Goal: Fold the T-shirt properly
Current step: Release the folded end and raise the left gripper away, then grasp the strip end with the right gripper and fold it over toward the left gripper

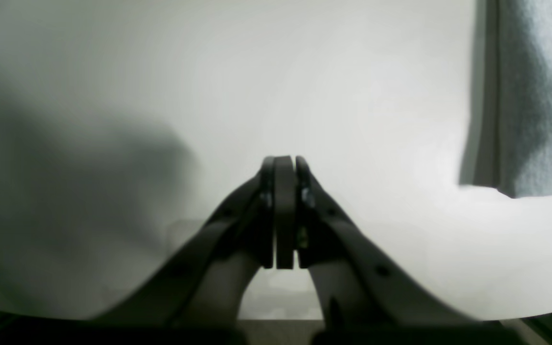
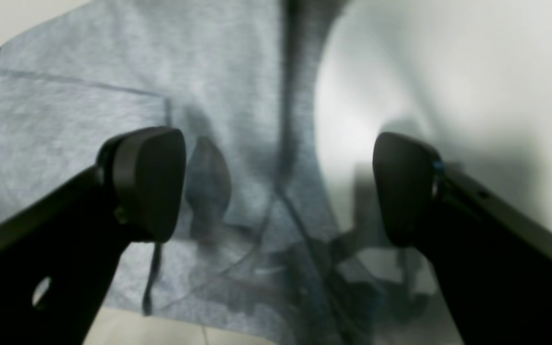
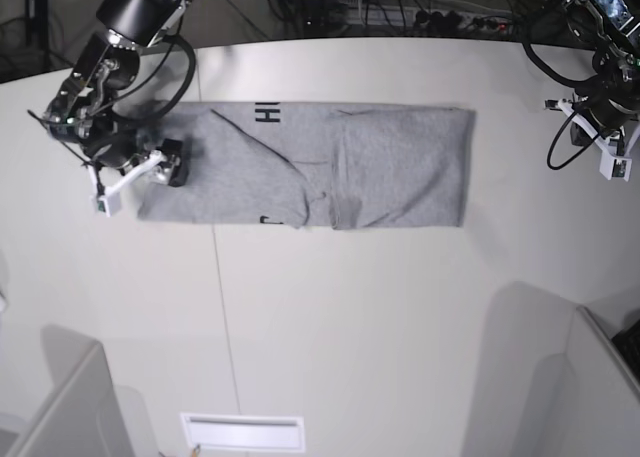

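Note:
The heather-grey T-shirt [image 3: 330, 167] lies flat on the white table [image 3: 350, 307], folded into a long band, with black lettering [image 3: 265, 114] showing near its back edge. My right gripper [image 3: 172, 164] hovers over the band's left end. In the right wrist view its fingers [image 2: 149, 182] stand wide open with nothing between them, the right gripper [image 2: 276, 184] straddling the T-shirt's [image 2: 113, 110] edge and bare table. My left gripper [image 1: 284, 165] is shut on nothing over bare table, and a strip of the T-shirt [image 1: 539, 96] lies off to the side. In the base view the left gripper [image 3: 610, 157] is well right of the shirt.
Cables and equipment [image 3: 420, 12] crowd the table's far edge. Grey partitions stand at the near left [image 3: 60, 407] and near right [image 3: 590, 377]. A white slotted plate [image 3: 242, 432] lies at the front edge. A seam [image 3: 222, 307] runs across the tabletop.

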Robot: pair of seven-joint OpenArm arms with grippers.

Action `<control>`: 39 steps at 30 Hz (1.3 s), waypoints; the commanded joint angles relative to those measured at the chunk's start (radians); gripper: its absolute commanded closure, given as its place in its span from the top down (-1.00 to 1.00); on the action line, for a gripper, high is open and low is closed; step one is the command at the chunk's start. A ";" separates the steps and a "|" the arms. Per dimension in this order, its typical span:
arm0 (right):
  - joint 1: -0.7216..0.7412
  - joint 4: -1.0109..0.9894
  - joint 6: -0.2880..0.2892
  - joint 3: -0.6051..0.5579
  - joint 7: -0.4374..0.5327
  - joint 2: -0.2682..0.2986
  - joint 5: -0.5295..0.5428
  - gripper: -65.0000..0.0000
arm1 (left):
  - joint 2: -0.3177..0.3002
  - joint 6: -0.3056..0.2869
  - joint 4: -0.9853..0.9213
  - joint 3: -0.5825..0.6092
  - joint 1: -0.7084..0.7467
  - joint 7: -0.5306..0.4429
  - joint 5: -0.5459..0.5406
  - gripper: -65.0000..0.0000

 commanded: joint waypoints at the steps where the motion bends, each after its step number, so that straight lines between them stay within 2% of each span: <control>1: -0.026 0.006 0.014 -0.014 -0.059 -0.025 -0.003 0.77 | -0.017 -0.008 0.012 -0.009 -0.006 -0.011 -0.010 -1.00; 5: -0.069 0.039 0.028 -0.072 -0.083 -0.051 -0.003 0.76 | -0.022 -0.008 0.012 -0.009 -0.009 -0.011 -0.010 -1.00; 7: -0.067 0.032 0.028 -0.080 -0.082 -0.051 -0.003 0.62 | -0.025 -0.008 0.012 -0.004 -0.010 -0.011 -0.010 -1.00; 11: -0.049 -0.019 0.029 -0.081 -0.091 -0.049 -0.003 0.03 | -0.025 -0.008 0.010 -0.004 -0.010 -0.011 -0.010 -1.00; 14: -0.035 -0.057 0.031 -0.083 -0.087 -0.048 -0.003 -0.54 | -0.025 -0.008 -0.010 0.002 -0.010 -0.011 -0.009 -1.00; 16: -0.026 -0.073 0.031 -0.083 -0.087 -0.046 -0.003 -1.00 | -0.029 -0.008 -0.051 0.041 -0.012 -0.042 -0.009 -1.00; 18: -0.011 -0.069 0.031 -0.081 -0.091 -0.045 -0.003 -1.00 | -0.057 -0.008 -0.087 0.120 -0.001 -0.120 0.025 -1.00; 20: -0.005 -0.042 0.029 -0.090 -0.091 -0.038 -0.003 -1.00 | -0.068 -0.008 -0.120 0.217 0.002 -0.189 0.108 -1.00; 22: -0.003 0.016 0.023 -0.098 -0.093 -0.034 -0.004 -1.00 | -0.071 -0.008 -0.143 0.289 -0.010 -0.210 0.194 -1.00; 28: -0.026 0.204 0.009 -0.235 -0.117 -0.040 -0.009 -1.00 | -0.068 -0.008 -0.160 0.456 -0.044 -0.216 0.297 -1.00; 31: -0.028 0.262 -0.057 -0.328 -0.111 -0.043 -0.009 -1.00 | -0.037 -0.008 -0.194 0.562 -0.078 -0.216 0.381 -1.00; 34: -0.031 0.314 -0.088 -0.419 -0.111 -0.057 -0.006 -1.00 | 0.000 -0.008 -0.200 0.619 -0.090 -0.218 0.458 -1.00; 39: -0.055 0.356 -0.140 -0.532 -0.108 -0.083 -0.003 -1.00 | 0.044 -0.008 -0.179 0.680 -0.092 -0.216 0.481 -1.00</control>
